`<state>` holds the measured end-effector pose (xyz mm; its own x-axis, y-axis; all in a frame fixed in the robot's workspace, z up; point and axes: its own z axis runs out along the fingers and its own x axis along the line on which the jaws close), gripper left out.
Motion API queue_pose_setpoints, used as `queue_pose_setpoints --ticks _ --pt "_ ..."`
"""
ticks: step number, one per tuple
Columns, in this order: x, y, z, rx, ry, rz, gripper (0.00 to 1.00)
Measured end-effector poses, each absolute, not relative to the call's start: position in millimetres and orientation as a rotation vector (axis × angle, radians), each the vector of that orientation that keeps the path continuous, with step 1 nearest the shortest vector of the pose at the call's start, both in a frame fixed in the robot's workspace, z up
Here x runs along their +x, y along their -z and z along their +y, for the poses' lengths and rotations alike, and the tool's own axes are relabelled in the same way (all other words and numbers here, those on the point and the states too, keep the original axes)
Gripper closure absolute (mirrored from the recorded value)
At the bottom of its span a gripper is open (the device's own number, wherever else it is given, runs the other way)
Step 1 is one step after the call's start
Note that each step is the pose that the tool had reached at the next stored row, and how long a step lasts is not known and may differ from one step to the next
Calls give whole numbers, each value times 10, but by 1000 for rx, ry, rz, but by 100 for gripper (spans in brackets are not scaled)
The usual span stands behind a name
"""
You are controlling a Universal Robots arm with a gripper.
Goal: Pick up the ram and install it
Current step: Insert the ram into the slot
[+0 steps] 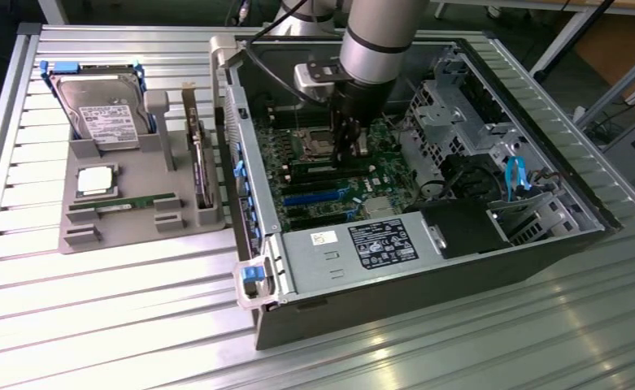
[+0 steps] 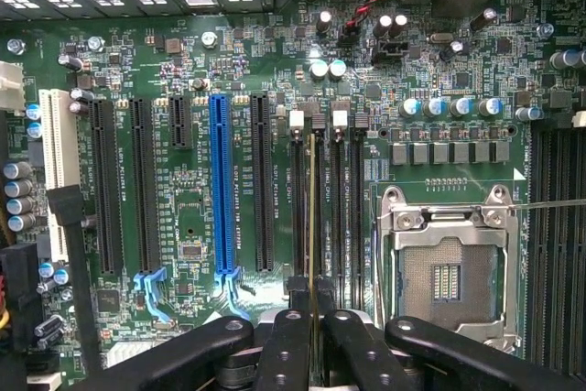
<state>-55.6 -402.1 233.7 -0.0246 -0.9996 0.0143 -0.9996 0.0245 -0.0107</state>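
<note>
Ram (image 2: 313, 226) is seen edge-on as a thin line, clamped in the narrowly closed gripper (image 2: 313, 329) over the memory slots (image 2: 337, 217) beside the CPU socket (image 2: 446, 272). Whether it is seated cannot be told. In the exterior view it is masked by the arm inside the case (image 1: 426, 276); a second stick (image 1: 122, 203) is laid on the tray (image 1: 89, 240).

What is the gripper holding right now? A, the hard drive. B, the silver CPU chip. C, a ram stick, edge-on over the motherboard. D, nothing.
C: the gripper is shut on the ram, a thin stick seen edge-on above the slots beside the CPU socket.
</note>
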Motion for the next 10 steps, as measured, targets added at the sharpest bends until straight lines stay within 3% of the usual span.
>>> queue_pose_setpoints --ticks 10 --pt "-556 -2348 -4024 2233 -28 -2206 87"
